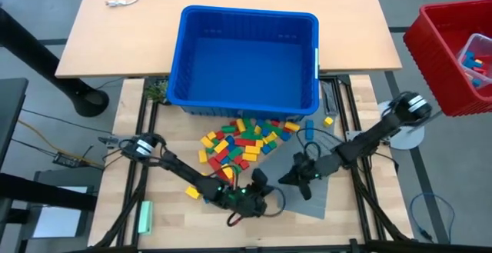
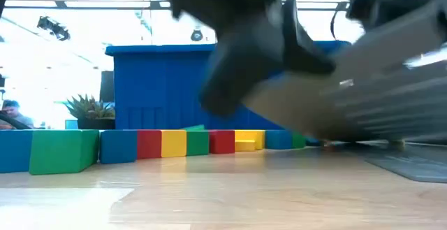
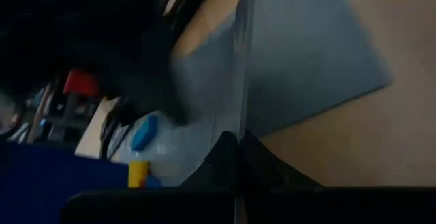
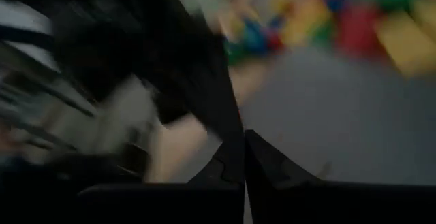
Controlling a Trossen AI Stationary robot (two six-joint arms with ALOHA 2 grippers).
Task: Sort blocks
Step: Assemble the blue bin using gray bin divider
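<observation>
Overhead, both pincers pinched shut, left on a grey panel's edge, right empty; blocks [image 1: 242, 141] heaped on wooden table [image 1: 127, 122], blue bin [image 1: 244, 57] behind.

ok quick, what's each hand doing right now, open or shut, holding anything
left hand: shut on the edge of a grey panel.
right hand: shut, nothing visibly held, over the grey panel.

The bin [image 1: 244, 57] sits at the far middle of the table [image 1: 127, 122]. The blocks [image 1: 242, 144] lie heaped just near of it. A flat panel [image 1: 317, 195] lies to the heap's right, nearer. A bar [image 1: 145, 217] lies near left.
</observation>
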